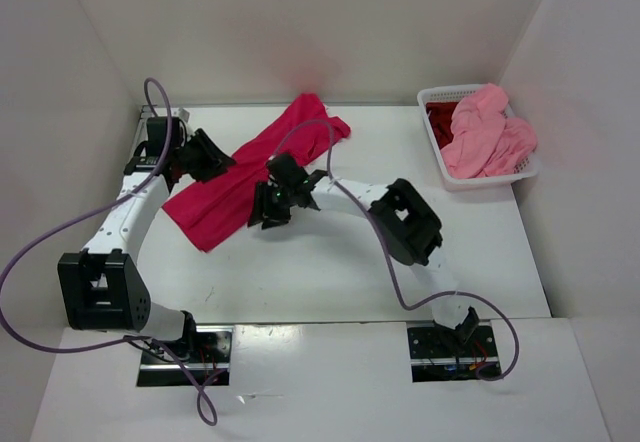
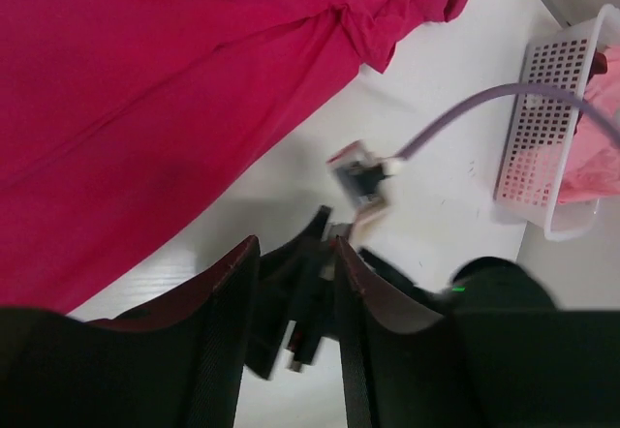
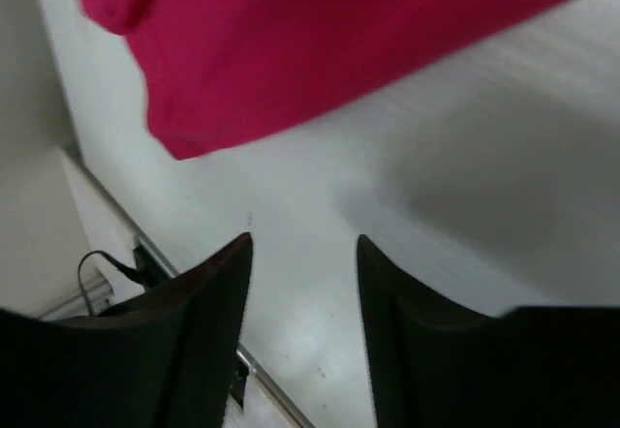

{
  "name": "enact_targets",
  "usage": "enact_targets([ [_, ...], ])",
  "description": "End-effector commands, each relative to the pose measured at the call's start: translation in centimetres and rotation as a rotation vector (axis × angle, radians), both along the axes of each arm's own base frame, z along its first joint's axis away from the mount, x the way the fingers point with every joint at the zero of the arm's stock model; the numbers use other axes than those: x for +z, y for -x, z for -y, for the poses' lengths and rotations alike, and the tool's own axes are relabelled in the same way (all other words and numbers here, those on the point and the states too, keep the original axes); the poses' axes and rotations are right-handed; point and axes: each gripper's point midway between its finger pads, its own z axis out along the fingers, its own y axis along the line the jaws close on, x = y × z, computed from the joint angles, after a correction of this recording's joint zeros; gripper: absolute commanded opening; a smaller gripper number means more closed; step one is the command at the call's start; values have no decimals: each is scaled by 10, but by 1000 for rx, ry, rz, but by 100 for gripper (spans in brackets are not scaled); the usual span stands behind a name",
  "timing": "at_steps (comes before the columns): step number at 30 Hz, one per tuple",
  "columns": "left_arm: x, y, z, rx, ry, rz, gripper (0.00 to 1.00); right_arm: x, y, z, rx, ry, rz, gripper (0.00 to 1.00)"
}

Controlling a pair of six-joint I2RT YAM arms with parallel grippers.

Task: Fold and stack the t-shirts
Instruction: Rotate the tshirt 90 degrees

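Crimson-pink shirt (image 1: 215,202) lies slanted, far-right to near-left, between left gripper (image 2: 291,249) and right gripper (image 3: 302,244), the left part open, the right open, both, holding nothing.

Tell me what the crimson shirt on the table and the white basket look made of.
Crimson shirt: soft matte cloth, probably a cotton knit; it lies limp with folds and creases. Basket: rigid white plastic, it seems, judging by its moulded lattice wall.

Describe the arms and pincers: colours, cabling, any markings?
White links, chunky black joint housings on left arm and right arm. A lilac cable loops along each. The left pincer and right pincer each have two flat black fingers. A green light shows on the right wrist. No legible markings.
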Motion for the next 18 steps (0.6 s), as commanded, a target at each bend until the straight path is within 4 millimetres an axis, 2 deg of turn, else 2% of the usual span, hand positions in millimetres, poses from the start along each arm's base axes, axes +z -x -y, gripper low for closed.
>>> enact_targets([
  [1, 23, -3, -11, 7, -25, 70, 44, 6, -15, -29, -47, -69, 24, 56],
  [2, 16, 0, -11, 7, -24, 54, 44, -2, -23, -30, -81, -51, 30, 62],
  [3, 20, 0, -11, 7, -24, 63, 44, -4, -20, -37, -70, -50, 29, 62],
  [4, 12, 2, -14, 16, -24, 50, 44, -27, -20, -35, -99, -12, -19, 63],
  [6, 5, 5, -14, 11, -30, 37, 44, -37, -22, -40, -127, 1, -28, 62],
  [7, 5, 5, -14, 11, -30, 37, 44, -45, -23, -37, -148, 23, -35, 58],
  [8, 5, 7, -14, 11, -30, 37, 44, -54, -26, -37, -172, 35, -43, 54],
  [11, 1, 7, -16, 11, -44, 40, 44, -67, -30, -35, -189, 65, -44, 25],
  [12, -7, 7, -16, 2, -52, 23, 44, -68, -33, -30, -195, 69, -56, 10],
  [13, -11, 6, -18, 9, -58, 12, 44, -63, -36, -25, -204, 70, -57, 5],
  [14, -17, 10, -18, 1, -66, -5, 44, -78, -31, -3, -209, 111, -73, 1],
  [15, -22, 9, -19, -7, -74, -13, 44, -47, -36, 8, -225, 77, -31, 1],
  [16, -31, 11, -18, -8, -72, -37, 44, -41, -35, 26, -240, 77, -24, 1],
  [17, -39, 14, -13, -32, -80, -53, 46, -64, -25, 70, -269, 140, -60, 1],
  [18, -45, 13, -9, -39, -90, -67, 47, -31, -27, 90, -293, 112, -15, 1],
])
